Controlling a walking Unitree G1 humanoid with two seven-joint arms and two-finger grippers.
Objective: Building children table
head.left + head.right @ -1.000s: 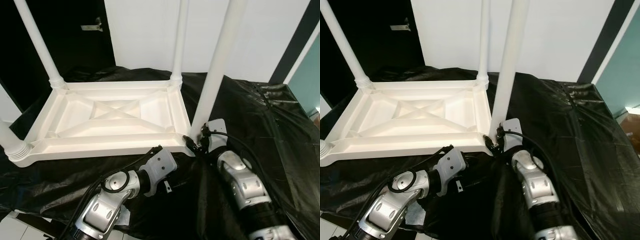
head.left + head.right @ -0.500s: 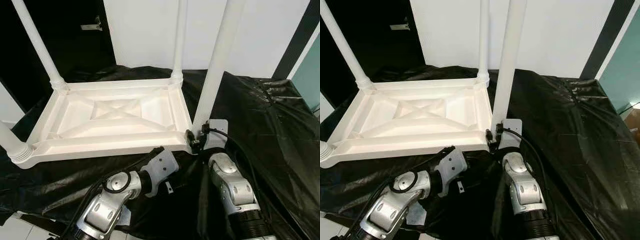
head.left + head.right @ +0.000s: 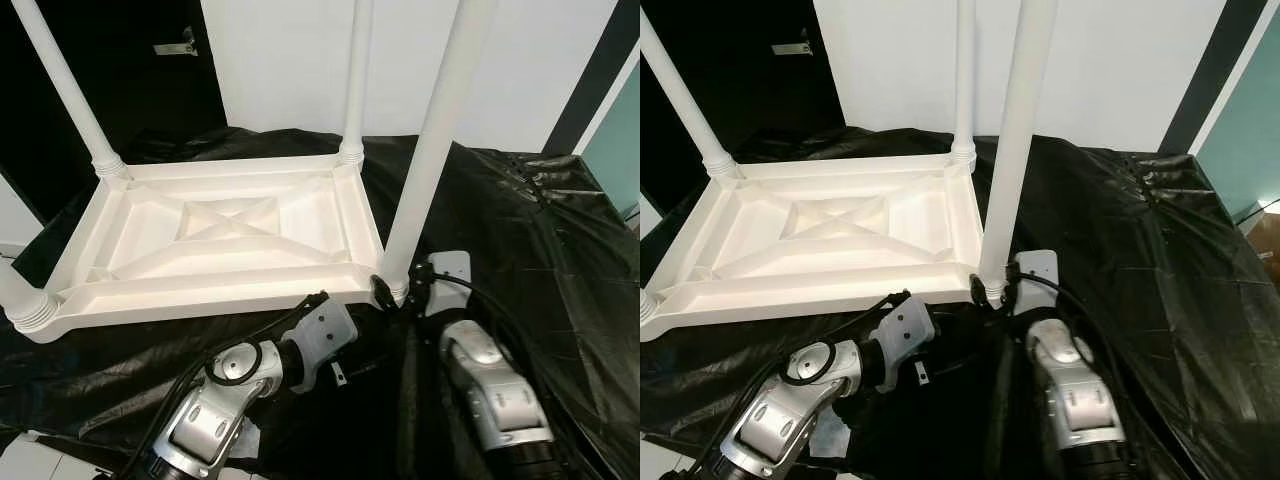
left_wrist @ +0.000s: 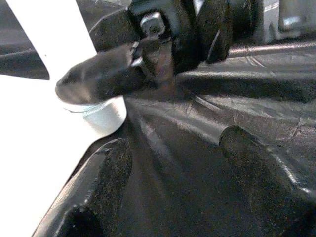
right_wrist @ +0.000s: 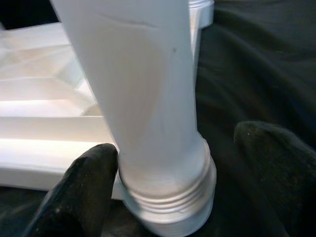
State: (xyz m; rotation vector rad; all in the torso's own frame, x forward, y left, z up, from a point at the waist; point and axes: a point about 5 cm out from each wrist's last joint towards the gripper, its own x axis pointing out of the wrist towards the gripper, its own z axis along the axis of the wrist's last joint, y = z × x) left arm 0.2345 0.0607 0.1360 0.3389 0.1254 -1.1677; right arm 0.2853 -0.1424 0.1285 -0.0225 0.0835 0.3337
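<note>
White tabletop (image 3: pixel 220 235) lies upside down on black sheet (image 3: pixel 520 220), left of centre. Three legs stand upright in its far-left, far-right and near-left corners. Fourth leg (image 3: pixel 425 160) stands upright at the near-right corner, its threaded base at the corner socket.

Right gripper (image 5: pixel 168 197) is at that leg's base, fingers (image 5: pixel 84 182) spread wide on either side; one finger touches the leg, the other stands clear, so no firm grip. Right arm (image 3: pixel 490 385) reaches in from near right.

Left gripper (image 4: pixel 168 168) sits low over the sheet just near of the tabletop's near edge, beside the same corner, fingers wide apart, holding nothing. Left arm (image 3: pixel 225 390) comes in from near left.

White wall (image 3: pixel 300 60) behind, dark doorway far left.
</note>
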